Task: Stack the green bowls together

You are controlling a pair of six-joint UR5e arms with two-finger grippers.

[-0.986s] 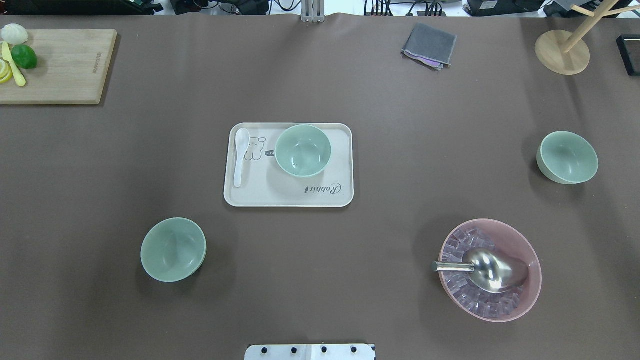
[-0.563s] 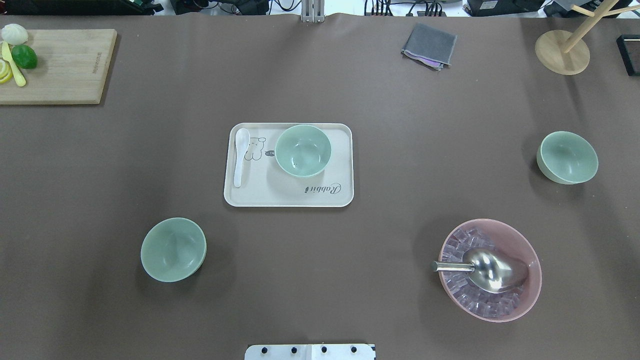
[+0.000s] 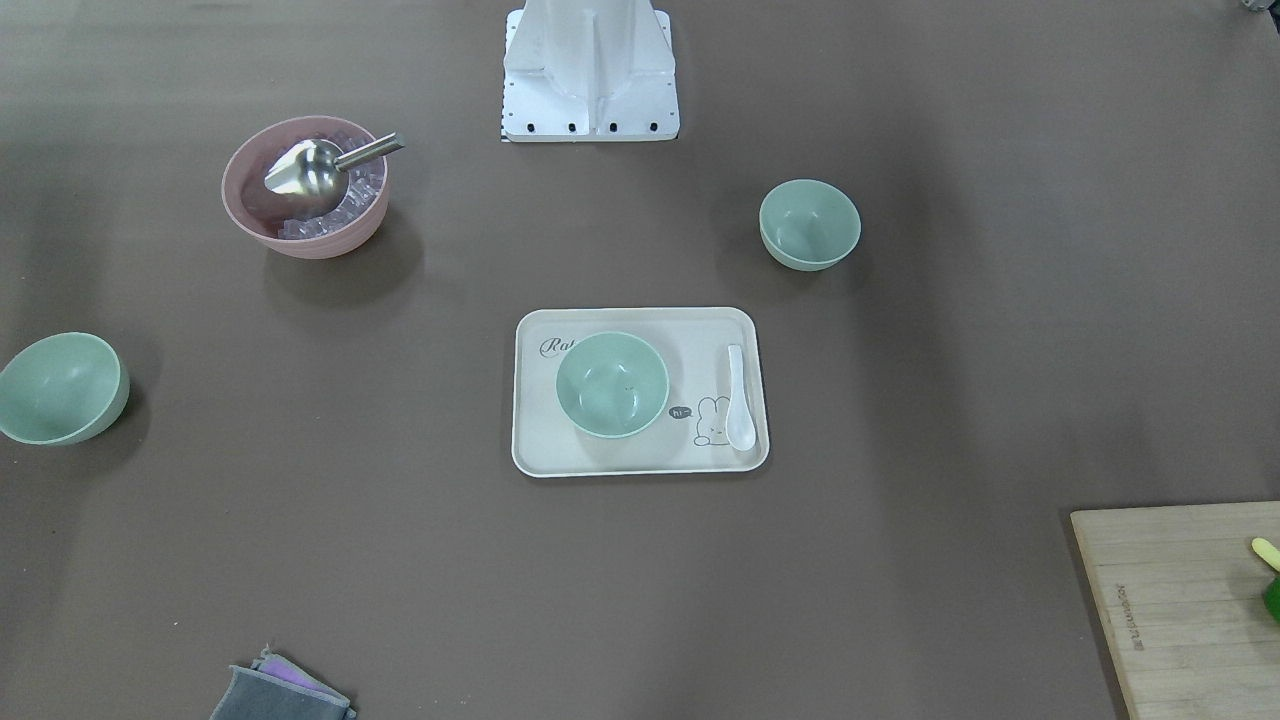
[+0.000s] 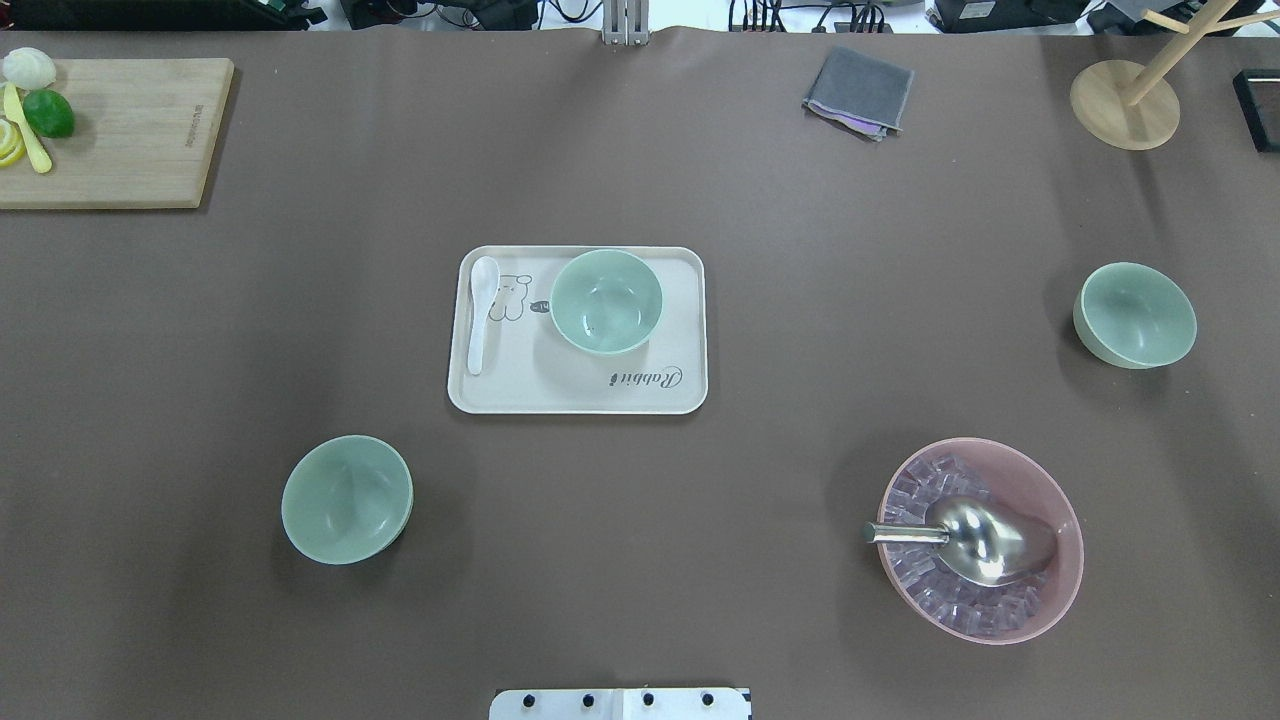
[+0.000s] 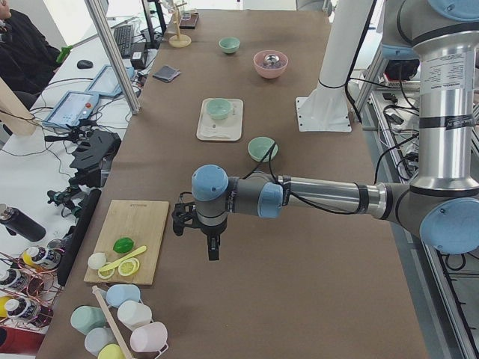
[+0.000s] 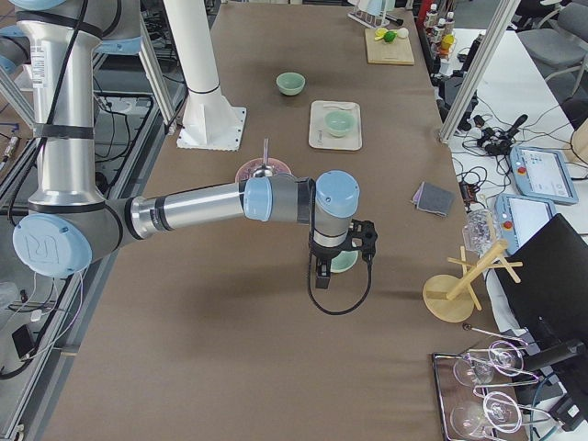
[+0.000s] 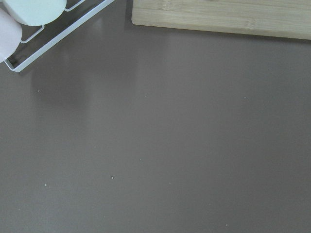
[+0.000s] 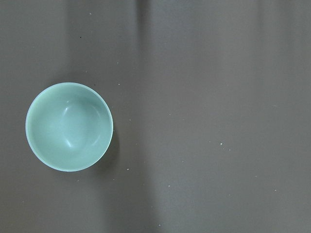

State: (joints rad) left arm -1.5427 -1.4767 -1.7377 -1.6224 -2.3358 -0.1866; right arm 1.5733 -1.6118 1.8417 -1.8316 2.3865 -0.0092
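Nothing on the tabletop point(image 4: 640, 570) is shifting. In the overhead view the three small round pale mint-green plastic bowls are sitting exactly where they were a second ago, so the stacking is not yet under way and each bowl is standing alone.

The tray bowl point(image 4: 605, 301) is resting on the cream rectangular plastic tray point(image 4: 540, 385), beside a small white spoon point(image 4: 480, 312). The left-side bowl point(image 4: 346, 498) is lying nearer the robot on its left. The right-side bowl point(image 4: 1135, 314) is sitting well apart, far out on its right.

The right gripper point(image 6: 319, 276) is hanging over that last bowl, which is showing left of centre in the right wrist camera; I judge this arm is lining up the first pick. The left gripper point(image 5: 212, 250) is hovering over bare tabletop near the pale wooden cutting board point(image 5: 142, 224), well apart from any bowl. Only the side views are showing the jaws, so I cannot tell how wide either pair is standing.

A matte brown covering is lying over the tabletop. It is also carrying a large pink translucent bowl point(image 4: 1072, 560) of clear cubes with a steel scoop point(image 4: 985, 540), a folded grey cloth point(image 4: 860, 92) and a round-based wooden stand point(image 4: 1122, 108). Desks with tablets and cables are flanking the table.
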